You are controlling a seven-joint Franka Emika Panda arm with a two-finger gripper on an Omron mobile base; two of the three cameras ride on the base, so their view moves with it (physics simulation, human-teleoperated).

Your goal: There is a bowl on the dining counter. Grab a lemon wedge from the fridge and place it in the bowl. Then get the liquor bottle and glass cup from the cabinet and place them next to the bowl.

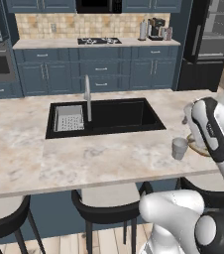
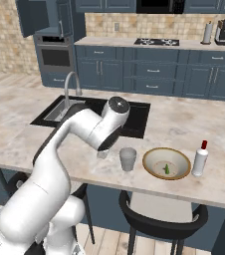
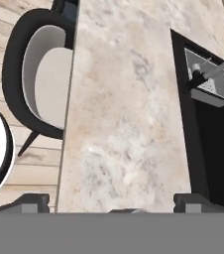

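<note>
The tan bowl (image 2: 167, 163) stands near the dining counter's (image 2: 194, 124) front edge, with a small green lemon wedge (image 2: 167, 169) lying in it. A white liquor bottle (image 2: 200, 158) with a red cap stands upright just right of the bowl. The glass cup (image 2: 128, 159) stands upright just left of the bowl, and it also shows in the left base view (image 1: 179, 148). My gripper (image 3: 116, 202) is open, its two dark tips far apart with nothing gripped between them. It hangs over the counter close to the cup, mostly hidden behind my forearm (image 2: 102, 132).
A black sink (image 1: 104, 116) with a faucet (image 1: 87, 96) is sunk into the counter beyond the cup. Black stools (image 1: 109, 203) stand under the front edge, and one stool (image 3: 39, 84) shows in the hand view. The dark fridge (image 1: 208, 39) stands at the back right.
</note>
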